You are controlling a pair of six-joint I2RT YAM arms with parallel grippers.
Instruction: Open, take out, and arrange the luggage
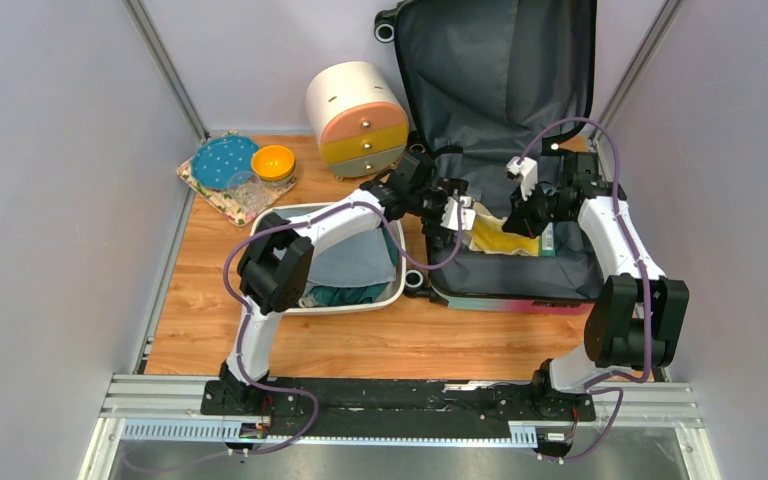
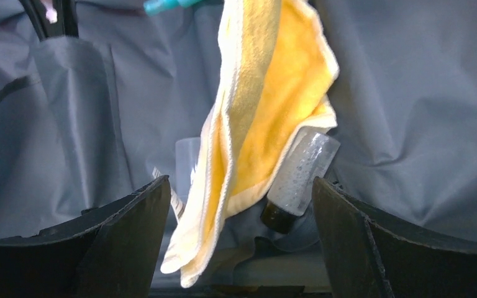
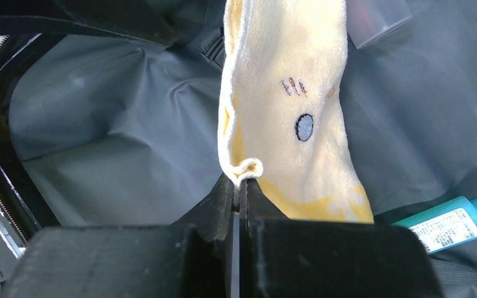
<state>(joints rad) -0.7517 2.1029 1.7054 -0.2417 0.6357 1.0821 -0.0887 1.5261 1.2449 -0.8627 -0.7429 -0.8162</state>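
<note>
The luggage (image 1: 505, 300) lies open at the back right, its lid (image 1: 500, 70) upright and the grey lining (image 3: 118, 124) showing. My right gripper (image 3: 241, 181) is shut on the hemmed edge of a yellow towel (image 3: 292, 112), which hangs lifted over the case (image 1: 505, 238). My left gripper (image 2: 241, 181) stands open just left of it (image 1: 460, 212). The towel (image 2: 267, 93) dangles in front of its fingers, touching neither. Behind the towel lies a clear bottle (image 2: 301, 167) with a dark cap. A teal bottle (image 3: 453, 220) rests on the lining.
A white basin (image 1: 400, 290) holding folded cloths sits left of the case, under my left arm. Behind it stand a round cream drawer cabinet (image 1: 357, 118) and a patterned tray with a blue plate (image 1: 225, 160) and an orange bowl (image 1: 273, 162). Walls close in on both sides.
</note>
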